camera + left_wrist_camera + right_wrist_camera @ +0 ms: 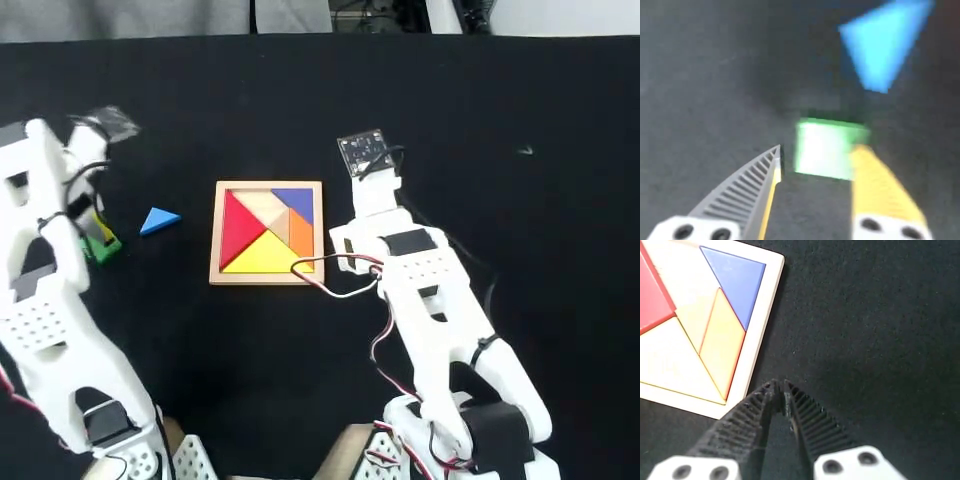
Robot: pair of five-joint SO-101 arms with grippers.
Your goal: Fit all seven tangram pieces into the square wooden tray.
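Five coloured pieces [262, 255] in wooden tray [266, 279], left jaws released, right jaws clenched.

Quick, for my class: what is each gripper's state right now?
Left gripper: open, fingers either side of the green piece.
Right gripper: shut, holding nothing, beside the wooden tray.
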